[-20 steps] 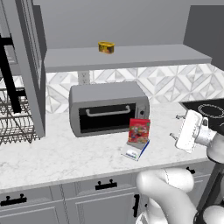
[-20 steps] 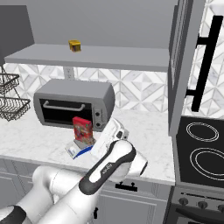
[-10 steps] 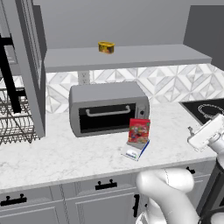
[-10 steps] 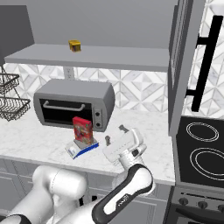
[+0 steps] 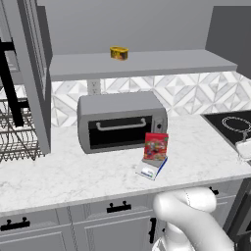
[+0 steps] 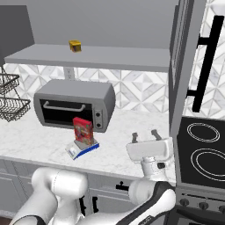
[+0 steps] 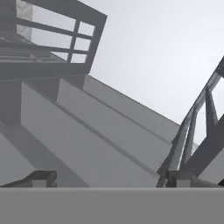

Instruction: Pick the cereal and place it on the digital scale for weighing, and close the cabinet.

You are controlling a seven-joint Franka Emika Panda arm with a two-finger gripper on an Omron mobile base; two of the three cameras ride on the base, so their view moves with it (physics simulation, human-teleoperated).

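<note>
The cereal (image 5: 155, 146), a red box with a colourful front, stands upright on the digital scale (image 5: 149, 170) in front of the toaster oven; it also shows as the red cereal (image 6: 82, 130) on the scale (image 6: 79, 150). My gripper (image 6: 145, 134) is to the right of it, well apart, over the counter's front edge, with its fingers pointing up, open and holding nothing. Its white hand (image 5: 244, 149) sits at the picture's right edge. The cabinet door (image 6: 188, 66) with its black bar handle (image 6: 206, 61) stands open; the other open door (image 5: 30, 73) is on the left.
A grey toaster oven (image 5: 121, 120) sits behind the scale. A yellow can (image 5: 118, 52) rests on the shelf above. A wire rack (image 5: 17, 135) is at left, a black cooktop (image 6: 202, 149) at right. Drawers (image 5: 63, 223) run below the counter.
The hand has swung to the right, away from the cereal and scale, and has turned so that its fingers point upward. The jaws have stayed open. The cereal has not moved.
</note>
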